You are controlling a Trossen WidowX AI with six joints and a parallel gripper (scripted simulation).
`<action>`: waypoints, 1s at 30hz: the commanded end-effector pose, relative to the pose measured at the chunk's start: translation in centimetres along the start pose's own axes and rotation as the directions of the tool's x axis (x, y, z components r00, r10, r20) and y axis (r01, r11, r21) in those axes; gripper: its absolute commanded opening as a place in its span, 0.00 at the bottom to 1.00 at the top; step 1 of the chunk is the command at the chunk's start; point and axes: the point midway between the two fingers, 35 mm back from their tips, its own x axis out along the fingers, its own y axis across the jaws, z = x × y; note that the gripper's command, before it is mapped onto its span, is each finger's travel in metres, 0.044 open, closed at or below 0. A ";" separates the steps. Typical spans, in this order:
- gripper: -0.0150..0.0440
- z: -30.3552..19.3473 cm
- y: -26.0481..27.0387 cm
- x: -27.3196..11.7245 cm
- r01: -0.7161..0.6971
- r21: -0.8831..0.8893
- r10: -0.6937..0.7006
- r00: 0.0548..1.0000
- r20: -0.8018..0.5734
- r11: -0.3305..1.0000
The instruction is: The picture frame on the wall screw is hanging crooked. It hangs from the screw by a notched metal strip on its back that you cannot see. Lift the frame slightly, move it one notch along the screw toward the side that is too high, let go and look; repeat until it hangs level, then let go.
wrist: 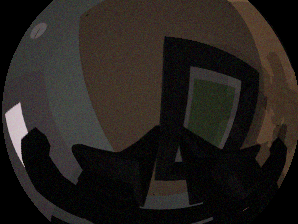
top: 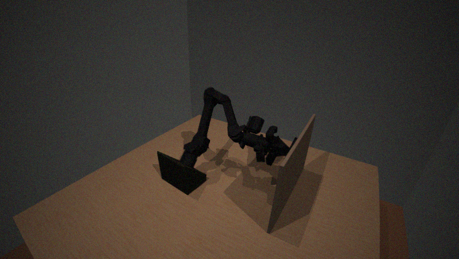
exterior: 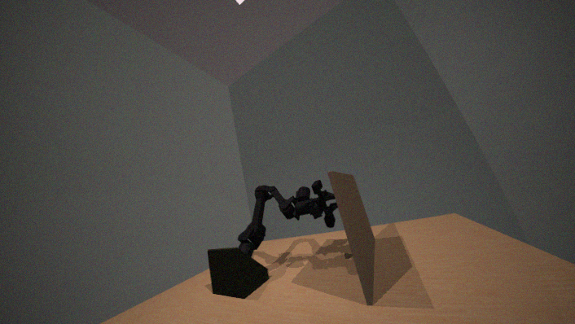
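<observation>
The picture frame (wrist: pixel 175 75) has a thick black border, a pale mat and a green picture (wrist: pixel 211 107). It is in front of the upright brown board (wrist: pixel 120 70) (top: pixel 292 176) (exterior: pixel 356 228). My gripper (wrist: pixel 169 129) (top: pixel 289 149) (exterior: pixel 335 200) is at the board's front face, shut on the picture frame by its side bar, the left one in the wrist view. The top and exterior views see the board nearly edge-on, and it hides most of the frame. The screw and the notched strip are hidden. I cannot tell whether the frame is level.
The board stands on the wooden table (top: pixel 114 208) (exterior: pixel 468 260). A black slab (top: pixel 182 177) (exterior: pixel 236 273) stands by the arm's base. The arm arches from there to the board. Shadows of arm and board fall on the table.
</observation>
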 end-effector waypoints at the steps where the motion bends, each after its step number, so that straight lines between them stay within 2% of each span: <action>1: 0.25 0.0 0.0 0.0 0.000 -0.005 0.000 1.000 0.000 1.000; 30: 0.25 0.0 0.0 0.0 0.000 -0.177 0.000 1.000 0.002 0.984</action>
